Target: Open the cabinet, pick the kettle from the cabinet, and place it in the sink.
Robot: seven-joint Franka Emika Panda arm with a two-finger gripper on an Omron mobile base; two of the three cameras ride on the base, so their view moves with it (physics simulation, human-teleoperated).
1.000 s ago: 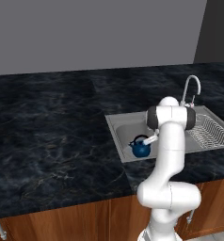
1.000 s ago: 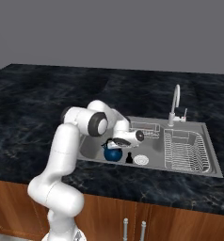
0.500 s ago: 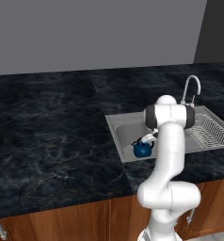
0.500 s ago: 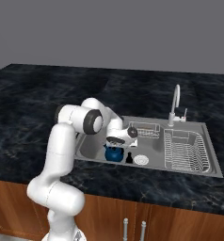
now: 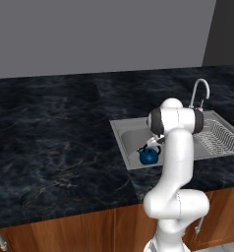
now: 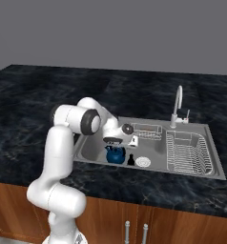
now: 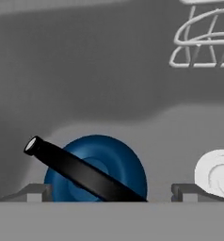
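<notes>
Since the earlier pictures the hand has lifted slightly off the kettle (image 5: pixel 149 155), which sits where it sat, on the floor of the sink (image 5: pixel 131 132).

From the left base view, the kettle stands upright in the near part of the basin, close to its near wall. The white arm rises in front of the sink's right half and hides the middle of the basin. To the right of the arm lies the ridged drainboard (image 5: pixel 219 139), and the curved silver faucet (image 5: pixel 199 92) stands at the far rim. Black marble counter (image 5: pixel 55 133) runs left and far from the sink, with brown wooden cabinet fronts (image 5: pixel 79 230) below its near edge and a plain grey wall (image 5: pixel 99 34) behind it.

From the right base view, the gripper (image 6: pixel 119 141) hangs just above the kettle (image 6: pixel 115 155), apart from it. A small black piece (image 6: pixel 130 160) stands just right of the kettle, and a round white drain (image 6: pixel 143 161) lies just beyond that. A wire rack (image 6: pixel 146 130) sits at the far wall of the basin, and the drainboard (image 6: pixel 188 152) lies to the right, with the faucet (image 6: pixel 177 106) behind it.

In the hand view, the fingers (image 7: pixel 36 192) stand wide apart and hold nothing. The kettle (image 7: pixel 109 155) lies between them, its black handle (image 7: pixel 78 172) slanting across its dark-blue top. The white drain (image 7: pixel 217 172) lies beside the other finger, and the wire rack (image 7: pixel 203 37) shows far off on the grey basin floor (image 7: pixel 161 122).
</notes>
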